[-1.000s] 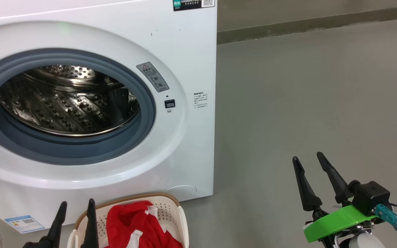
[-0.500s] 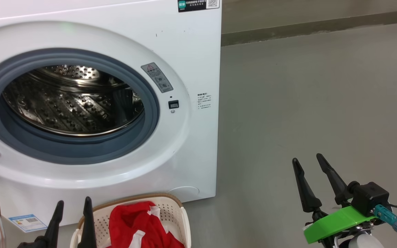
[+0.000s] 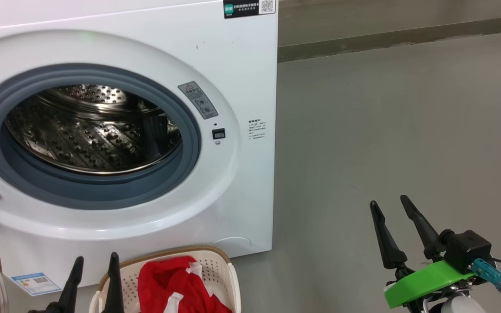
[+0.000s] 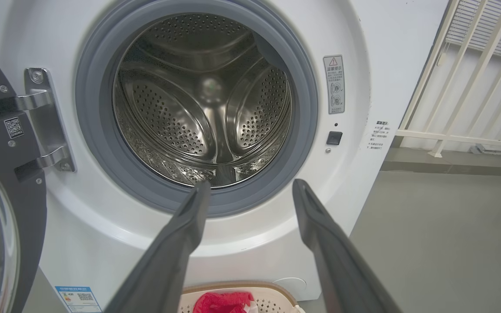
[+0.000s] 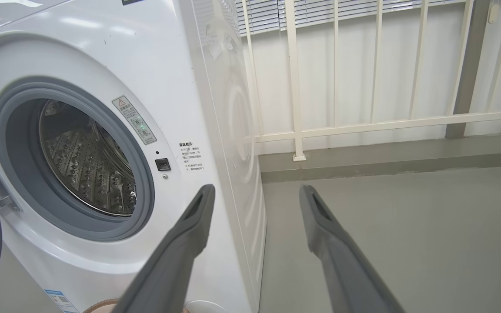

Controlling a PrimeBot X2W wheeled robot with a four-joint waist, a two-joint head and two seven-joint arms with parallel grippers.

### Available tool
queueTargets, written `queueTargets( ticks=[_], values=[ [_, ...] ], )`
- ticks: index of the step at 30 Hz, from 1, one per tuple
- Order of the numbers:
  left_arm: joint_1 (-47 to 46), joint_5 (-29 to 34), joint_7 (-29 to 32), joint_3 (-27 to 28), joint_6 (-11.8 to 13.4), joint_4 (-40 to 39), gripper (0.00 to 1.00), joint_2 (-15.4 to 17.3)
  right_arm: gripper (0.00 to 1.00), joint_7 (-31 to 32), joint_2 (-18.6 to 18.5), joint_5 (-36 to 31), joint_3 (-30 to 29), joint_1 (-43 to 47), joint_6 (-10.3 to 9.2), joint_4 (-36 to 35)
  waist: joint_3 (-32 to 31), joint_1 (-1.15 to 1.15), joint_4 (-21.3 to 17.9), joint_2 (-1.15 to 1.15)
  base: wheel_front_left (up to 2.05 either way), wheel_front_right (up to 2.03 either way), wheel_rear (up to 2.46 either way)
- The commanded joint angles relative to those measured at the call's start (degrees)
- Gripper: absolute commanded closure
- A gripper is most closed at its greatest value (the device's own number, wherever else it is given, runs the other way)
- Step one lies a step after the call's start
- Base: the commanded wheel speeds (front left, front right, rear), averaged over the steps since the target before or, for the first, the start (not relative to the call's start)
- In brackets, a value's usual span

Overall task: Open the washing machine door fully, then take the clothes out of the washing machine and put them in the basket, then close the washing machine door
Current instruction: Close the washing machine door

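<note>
No wording is legible. The washing machine carries a QR-code sticker at its top right corner and a warning-triangle label on its front.

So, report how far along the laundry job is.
Done: the washing machine door is swung open, the drum looks empty, and the clothes lie in the basket. In hand: nothing; left gripper and right gripper are open and empty. Left: closing the door.
</note>
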Motion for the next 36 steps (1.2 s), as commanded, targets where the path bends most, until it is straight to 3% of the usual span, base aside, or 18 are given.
queueTargets(
  ticks=[1,21,36],
  values=[
    [-1.0,0.4,-0.7,1.7,0.1,-1.6,0.0,0.5,0.0,-0.4,-0.7,-0.3,1.3,-0.6,0.29,-1.3,0.0,0.0,0.0,0.0,-0.58,0.58,0.0],
    [-1.1,0.1,-0.7,0.5,-0.9,-1.5,0.0,0.5,0.0,-0.4,-1.1,0.1,1.5,-0.9,0.29,-0.9,0.2,0.0,0.3,0.0,-1.48,1.48,0.0],
    [-0.9,1.3,-0.7,1.0,0.9,-2.5,0.0,0.5,0.0,-0.4,-1.7,0.1,2.0,-0.8,0.29,-0.4,-0.4,0.0,1.4,0.0,-0.23,0.23,0.0]
  ],
)
